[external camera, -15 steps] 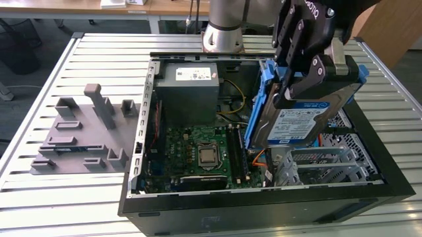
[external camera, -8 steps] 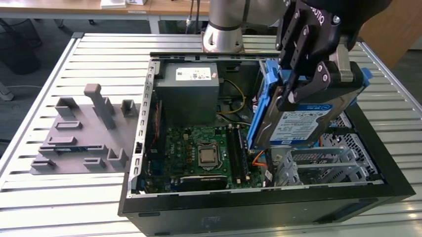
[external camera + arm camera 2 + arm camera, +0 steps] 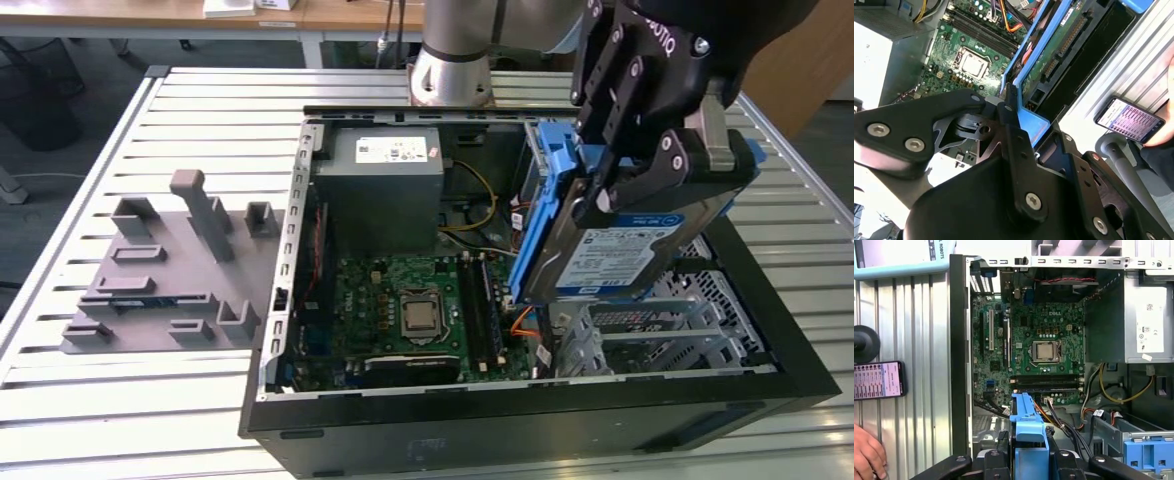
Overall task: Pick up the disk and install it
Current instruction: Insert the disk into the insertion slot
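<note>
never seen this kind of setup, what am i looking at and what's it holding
This is a robot arm working over an open computer case lying on a slatted metal table. The exterior view comes from a camera off the arm; both wrist views come from cameras riding on it, looking into the case at the motherboard. The black end effector is shut on the disk, a silver drive in a blue frame, held tilted over the case. A grey slotted block sits beside the case, on the exterior view's left. The first wrist view also catches a phone and a person's hand.
</note>
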Tool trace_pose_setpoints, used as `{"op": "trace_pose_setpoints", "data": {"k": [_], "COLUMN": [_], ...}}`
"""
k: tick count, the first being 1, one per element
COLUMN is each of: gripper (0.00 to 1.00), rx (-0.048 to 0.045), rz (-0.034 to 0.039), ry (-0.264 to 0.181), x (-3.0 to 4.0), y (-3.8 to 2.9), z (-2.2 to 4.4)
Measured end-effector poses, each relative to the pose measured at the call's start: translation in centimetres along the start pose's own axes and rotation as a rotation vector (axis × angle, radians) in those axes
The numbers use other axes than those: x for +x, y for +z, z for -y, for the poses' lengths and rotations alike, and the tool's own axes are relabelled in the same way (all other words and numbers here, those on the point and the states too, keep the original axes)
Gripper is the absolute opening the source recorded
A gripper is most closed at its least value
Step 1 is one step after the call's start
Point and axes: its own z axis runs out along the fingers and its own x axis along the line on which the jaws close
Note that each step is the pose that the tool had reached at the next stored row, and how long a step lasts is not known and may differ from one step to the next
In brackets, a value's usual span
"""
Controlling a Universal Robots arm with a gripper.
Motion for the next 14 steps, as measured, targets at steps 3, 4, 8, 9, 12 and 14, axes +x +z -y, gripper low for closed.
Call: {"op": "trace_pose_setpoints", "data": {"k": [3, 4, 8, 9, 12, 14], "gripper": [0.36, 0.36, 0.36, 0.36, 0.36, 0.36], "rx": [0.0000, 0.0000, 0.0000, 0.0000, 0.0000, 0.0000], "rz": [0.0000, 0.0000, 0.0000, 0.0000, 0.0001, 0.0000], "ry": [0.000, 0.000, 0.000, 0.000, 0.000, 0.000], "x": [0.01, 0.01, 0.13, 0.17, 0.35, 0.46], "y": [0.00, 0.00, 0.01, 0.01, 0.02, 0.04], "z": [0.01, 0.01, 0.01, 0.02, 0.04, 0.11]}}
